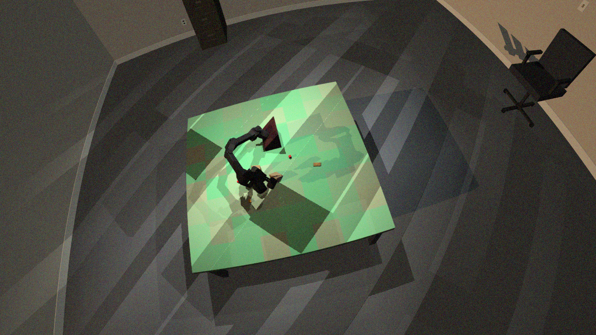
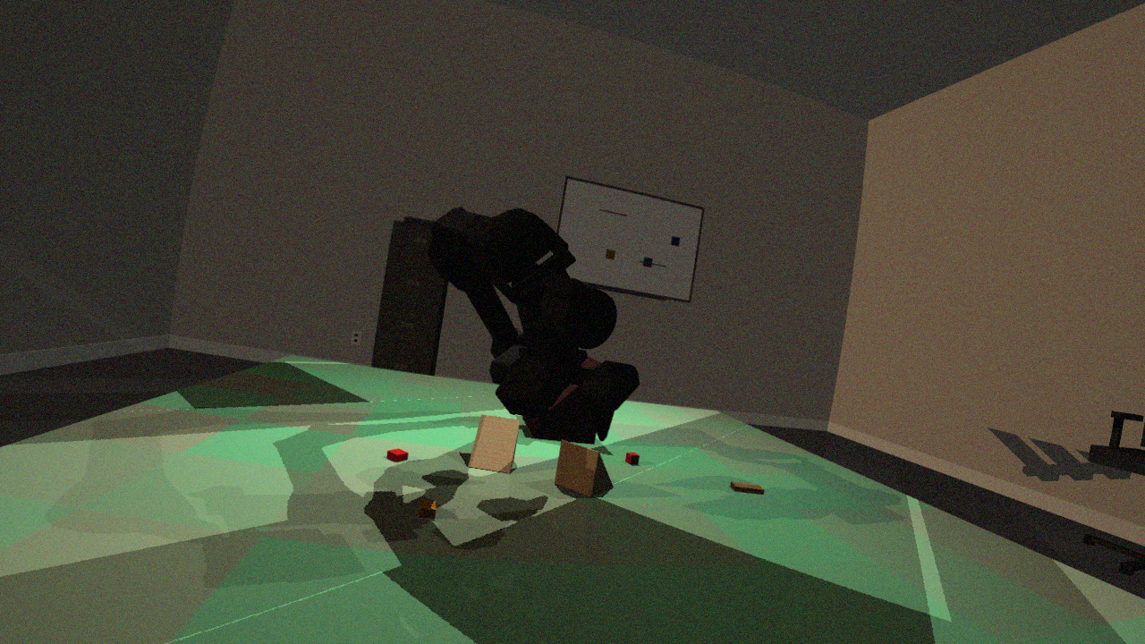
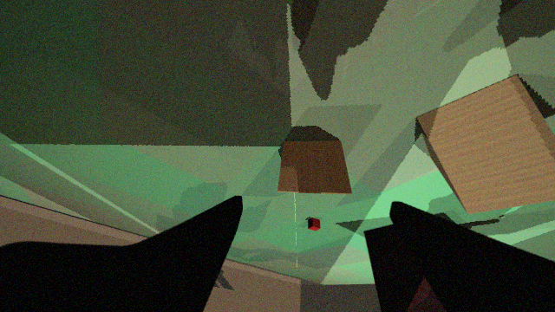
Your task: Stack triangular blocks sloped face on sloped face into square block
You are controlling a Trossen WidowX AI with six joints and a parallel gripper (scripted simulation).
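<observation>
One wooden triangular block [image 1: 275,175] [image 2: 578,468] [image 3: 315,166] stands on the table, right of the other in the exterior view. In the wrist view it shows a dark brown face, beyond and between the fingertips. The other triangular block [image 2: 494,443] [image 3: 494,143] stands apart from it, with a broad light face showing. The arm partly hides it in the top view. My gripper [image 3: 313,204] is wide open and empty, with a finger on each side of the wrist view. It is raised close above the blocks; its fingertips are hard to make out in the top and exterior views.
A red cube [image 1: 289,156] [image 2: 632,458] [image 3: 314,224] lies behind the right block. A flat brown piece [image 1: 317,164] [image 2: 747,487] lies further right. Another red piece [image 2: 396,454] and an orange cube [image 1: 250,200] [image 2: 427,508] lie left. A dark red panel [image 1: 271,132] stands by the arm's base.
</observation>
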